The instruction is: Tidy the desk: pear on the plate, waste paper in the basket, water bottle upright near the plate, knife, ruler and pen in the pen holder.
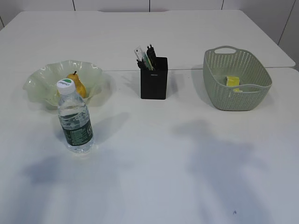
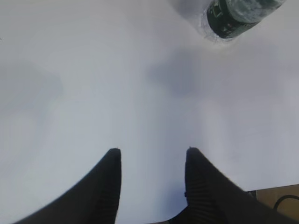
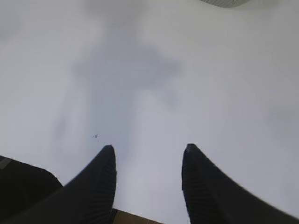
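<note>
On the white worktop point(image 1: 163, 154) we count one pear, one plate, one water bottle, one pen holder, one basket and one piece of waste paper.

The pear point(image 1: 77, 86) is yellow with a short brown stem, and it lies in the plate point(image 1: 39, 84), a shallow pale-green glass dish with a ruffled rim at the far left. The water bottle point(image 1: 74, 119) stands upright just in front of the plate; it is clear, with a white cap and a dark green label.

In the middle the pen holder point(image 1: 154, 81), a black square cup, holds several long items that stick out of its top; we cannot tell them apart. At the right the sage-green woven basket point(image 1: 219, 95) holds the waste paper point(image 1: 232, 82), a small bright-yellow scrap on its floor.

Both hands hang above bare worktop. The left hand point(image 2: 152, 156) is spread and holds nothing, with the bottle's base at the top of its view. The right hand point(image 3: 148, 154) is spread and holds nothing.
</note>
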